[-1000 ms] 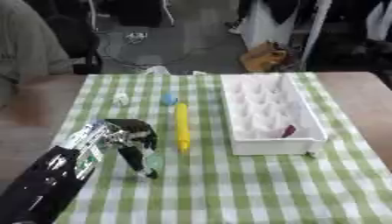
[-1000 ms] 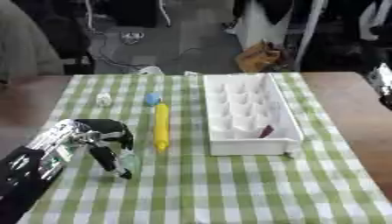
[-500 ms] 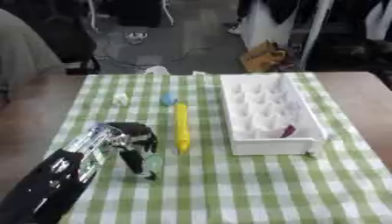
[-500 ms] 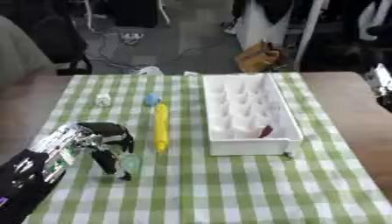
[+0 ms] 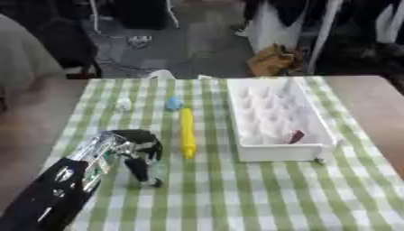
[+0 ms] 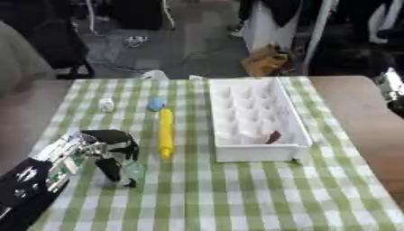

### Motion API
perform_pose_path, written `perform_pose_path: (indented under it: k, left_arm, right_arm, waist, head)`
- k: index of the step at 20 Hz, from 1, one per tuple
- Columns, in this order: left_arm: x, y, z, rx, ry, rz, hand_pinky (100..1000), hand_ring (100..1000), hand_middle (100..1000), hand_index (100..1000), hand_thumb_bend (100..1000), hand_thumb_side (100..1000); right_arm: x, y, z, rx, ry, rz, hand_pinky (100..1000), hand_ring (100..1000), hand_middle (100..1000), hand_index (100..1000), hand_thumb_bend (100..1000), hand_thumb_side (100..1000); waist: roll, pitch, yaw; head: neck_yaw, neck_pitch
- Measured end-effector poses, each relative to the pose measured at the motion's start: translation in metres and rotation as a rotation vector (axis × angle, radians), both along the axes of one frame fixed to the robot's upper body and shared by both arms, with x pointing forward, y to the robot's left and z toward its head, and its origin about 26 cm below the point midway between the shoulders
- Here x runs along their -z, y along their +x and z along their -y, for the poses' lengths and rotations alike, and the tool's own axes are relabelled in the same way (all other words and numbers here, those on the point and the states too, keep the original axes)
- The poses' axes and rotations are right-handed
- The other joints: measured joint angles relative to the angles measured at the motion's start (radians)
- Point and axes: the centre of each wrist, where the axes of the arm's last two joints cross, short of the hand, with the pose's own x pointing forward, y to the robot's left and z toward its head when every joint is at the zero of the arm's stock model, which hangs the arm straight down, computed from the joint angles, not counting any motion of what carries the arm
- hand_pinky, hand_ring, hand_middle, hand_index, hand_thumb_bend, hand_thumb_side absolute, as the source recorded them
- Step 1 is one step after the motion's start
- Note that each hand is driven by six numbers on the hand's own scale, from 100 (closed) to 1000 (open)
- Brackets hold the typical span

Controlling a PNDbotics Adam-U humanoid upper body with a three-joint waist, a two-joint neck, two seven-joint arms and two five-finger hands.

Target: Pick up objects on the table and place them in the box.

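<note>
My left hand (image 5: 126,149) is at the near left of the green checked table, fingers curled downward with their tips at the cloth. They close round a small pale green thing (image 5: 158,169). A long yellow object (image 5: 186,133) lies just right of the hand, pointing away from me. Beyond it sit a small blue thing (image 5: 173,103) and a small white thing (image 5: 124,105). The white box (image 5: 277,152) stands to the right and holds a dark red thing (image 5: 296,136) near its front right corner. Only a bit of my right hand (image 6: 392,85) shows at the right edge of the right eye view.
The checked cloth (image 5: 236,194) covers the middle of a brown table (image 5: 371,103), which shows bare on both sides. Chairs, cables and a brown bag (image 5: 272,58) lie on the floor beyond the far edge.
My left hand has stayed almost in place over the pale green thing, only a little lower. The things on the table have not moved.
</note>
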Motion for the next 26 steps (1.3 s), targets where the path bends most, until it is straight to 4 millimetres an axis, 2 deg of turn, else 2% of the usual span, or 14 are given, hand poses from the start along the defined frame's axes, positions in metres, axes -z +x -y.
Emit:
perform_pose_path:
  k: [6, 9, 14, 16, 18, 19, 22, 23, 24, 26]
  left_arm:
    - [0.000, 0.002, 0.001, -0.005, 0.000, 0.020, 721, 738, 591, 739, 674, 440]
    - [0.001, 0.002, 0.003, -0.006, 0.001, 0.024, 721, 737, 585, 735, 648, 395]
    - [0.005, 0.003, 0.005, -0.010, 0.005, 0.026, 719, 734, 577, 725, 542, 306]
    - [0.006, 0.004, 0.006, -0.010, 0.002, 0.030, 719, 734, 577, 725, 542, 306]
    - [0.007, 0.004, 0.007, -0.010, 0.002, 0.034, 719, 732, 572, 721, 478, 254]
    - [0.007, 0.004, 0.007, -0.010, 0.002, 0.035, 719, 732, 572, 721, 478, 254]
    - [0.009, 0.004, 0.008, -0.010, 0.000, 0.033, 716, 717, 530, 699, 401, 197]
    - [0.009, 0.004, 0.009, -0.009, -0.001, 0.033, 716, 717, 530, 699, 401, 197]
    - [0.009, 0.004, 0.009, -0.009, -0.002, 0.031, 714, 705, 497, 679, 357, 162]
    - [0.009, 0.005, 0.009, -0.009, -0.004, 0.029, 714, 705, 497, 679, 357, 162]
  right_arm:
    - [0.000, 0.000, 0.000, 0.000, 0.000, 0.000, 742, 779, 782, 946, 265, 552]
    - [0.000, 0.000, 0.000, 0.000, 0.000, 0.000, 742, 779, 782, 946, 265, 552]
    - [0.000, 0.000, 0.000, 0.000, 0.000, 0.000, 742, 779, 782, 946, 265, 552]
    - [0.000, 0.000, 0.000, 0.000, 0.000, 0.000, 742, 779, 782, 946, 265, 552]
    - [0.000, 0.000, 0.000, 0.000, 0.000, 0.000, 742, 779, 782, 947, 265, 552]
    - [0.000, 0.000, 0.000, 0.000, 0.000, 0.000, 742, 779, 782, 947, 265, 552]
    - [0.000, 0.000, 0.000, 0.000, 0.000, 0.000, 742, 779, 782, 947, 265, 552]
    - [0.000, 0.000, 0.000, 0.000, 0.000, 0.000, 742, 779, 782, 947, 265, 551]
    - [0.000, 0.000, 0.000, 0.000, 0.000, 0.000, 742, 779, 782, 947, 265, 552]
    - [0.000, 0.000, 0.000, 0.000, 0.000, 0.000, 742, 779, 782, 947, 265, 552]
  waist:
    - [0.000, 0.000, -0.001]
    - [0.000, 0.000, -0.002]
    - [0.000, 0.000, -0.005]
    - [0.000, 0.000, -0.005]
    - [0.000, 0.000, -0.005]
    - [0.000, 0.000, -0.005]
    - [0.000, 0.000, -0.005]
    - [0.000, 0.000, -0.005]
    - [0.000, 0.000, -0.005]
    - [0.000, 0.000, -0.005]
  head:
    - [0.000, 0.000]
    - [0.000, 0.000]
    - [0.000, 0.000]
    - [0.000, 0.000]
    - [0.000, 0.000]
    - [0.000, -0.001]
    - [-0.002, -0.001]
    - [-0.003, -0.001]
    - [-0.003, -0.001]
    - [-0.003, -0.001]
